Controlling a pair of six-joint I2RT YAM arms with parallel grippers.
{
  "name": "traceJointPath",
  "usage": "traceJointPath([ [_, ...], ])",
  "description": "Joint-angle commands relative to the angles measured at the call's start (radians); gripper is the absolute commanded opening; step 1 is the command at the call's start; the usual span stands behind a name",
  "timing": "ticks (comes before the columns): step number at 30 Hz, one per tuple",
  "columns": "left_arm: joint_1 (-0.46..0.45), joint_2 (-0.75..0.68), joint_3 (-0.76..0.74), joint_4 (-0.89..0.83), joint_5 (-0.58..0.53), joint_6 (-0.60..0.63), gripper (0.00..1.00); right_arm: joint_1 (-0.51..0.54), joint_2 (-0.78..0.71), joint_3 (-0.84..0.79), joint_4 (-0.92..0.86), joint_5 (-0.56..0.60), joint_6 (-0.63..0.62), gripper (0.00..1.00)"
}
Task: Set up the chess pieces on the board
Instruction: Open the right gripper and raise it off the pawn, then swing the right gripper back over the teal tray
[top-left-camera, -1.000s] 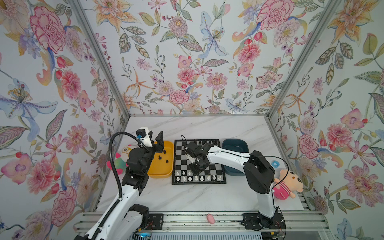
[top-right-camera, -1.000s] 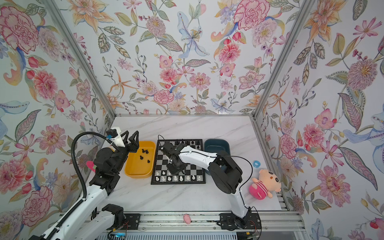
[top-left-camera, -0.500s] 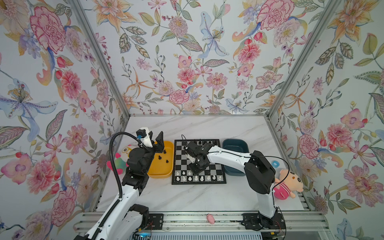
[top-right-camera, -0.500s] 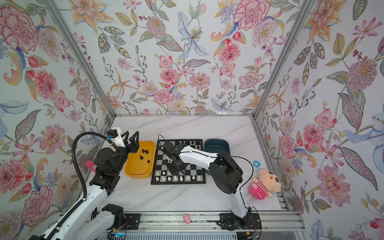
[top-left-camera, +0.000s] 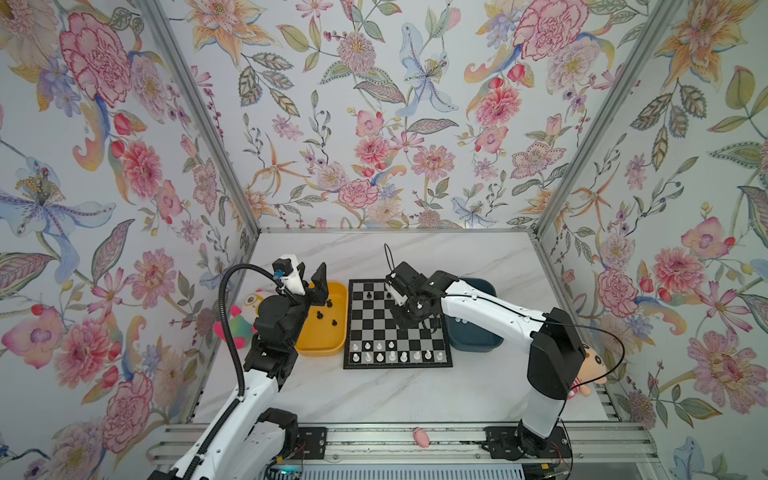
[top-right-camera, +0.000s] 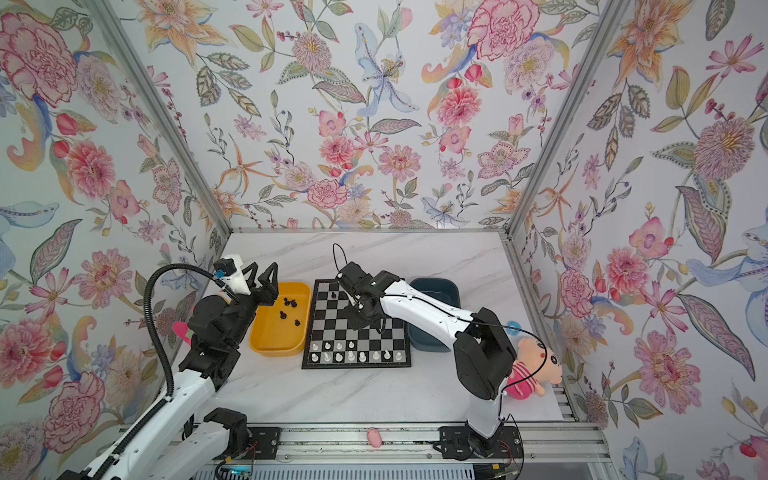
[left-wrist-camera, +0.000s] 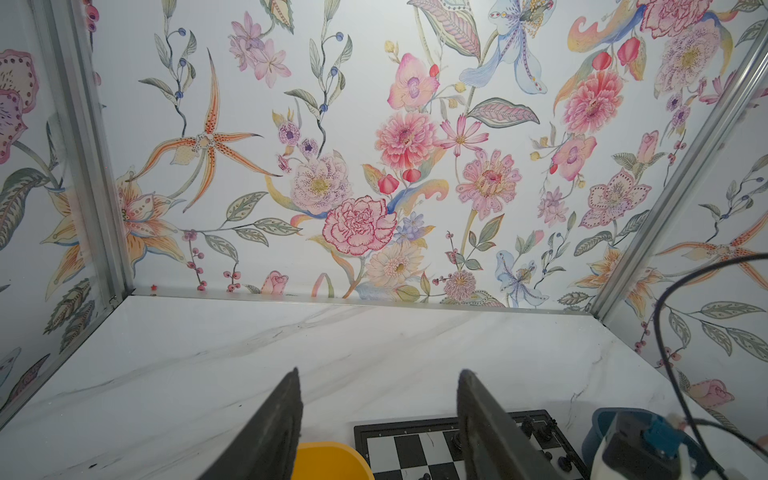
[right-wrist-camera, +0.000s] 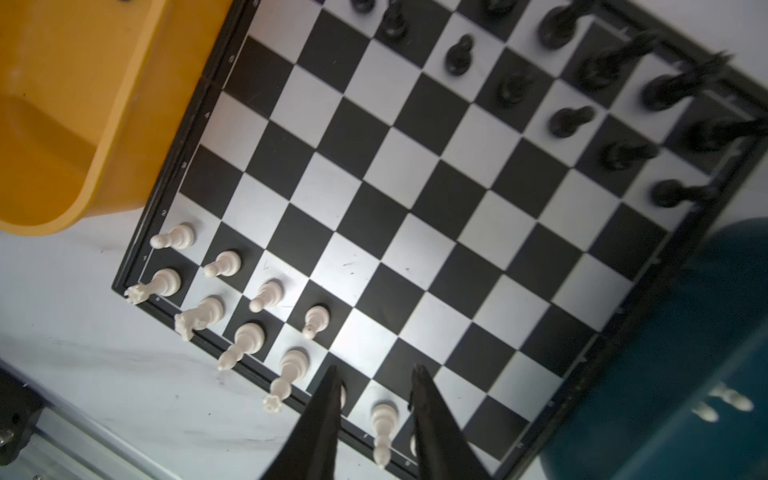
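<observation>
Two trays are flanking the board (top-left-camera: 397, 365) in both top views: the yellow tray (top-left-camera: 320, 351), left, is holding black pieces (top-left-camera: 319, 314); the dark blue tray (top-left-camera: 473, 343) is lying right. White pieces (top-left-camera: 390, 356) are standing on the near rows. Left wrist view: the left gripper (left-wrist-camera: 379, 372) is holding its jaws apart, empty. Right wrist view: the right gripper (right-wrist-camera: 376, 370) is hanging above the board, jaws apart, empty; border numerals (right-wrist-camera: 163, 212) are showing, a 2 legible.

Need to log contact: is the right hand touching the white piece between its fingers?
Apart. The right wrist view shows bare board between the white piece and the right hand on both sides.
</observation>
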Motion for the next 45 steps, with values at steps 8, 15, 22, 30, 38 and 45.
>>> traceJointPath([
  [8, 0.014, 0.069, 0.007, 0.031, -0.010, 0.002, 0.61, -0.308, -0.121, -0.154, -0.004, 0.092, -0.092, 0.28],
  [15, 0.014, 0.130, 0.028, 0.055, 0.018, -0.012, 0.60, -0.432, -0.108, -0.220, 0.079, 0.011, -0.118, 0.27],
  [22, 0.015, 0.159, 0.040, 0.062, 0.025, -0.018, 0.60, -0.456, -0.041, -0.226, 0.123, -0.046, -0.134, 0.26],
  [30, 0.013, 0.157, 0.043, 0.054, 0.018, -0.016, 0.59, -0.466, 0.032, -0.216, 0.141, -0.067, -0.142, 0.25],
  [38, 0.013, 0.166, 0.046, 0.054, 0.019, -0.017, 0.59, -0.479, 0.055, -0.230, 0.150, -0.066, -0.145, 0.25],
  [45, 0.013, 0.169, 0.047, 0.054, 0.020, -0.020, 0.59, -0.489, 0.081, -0.228, 0.161, -0.083, -0.150, 0.25],
])
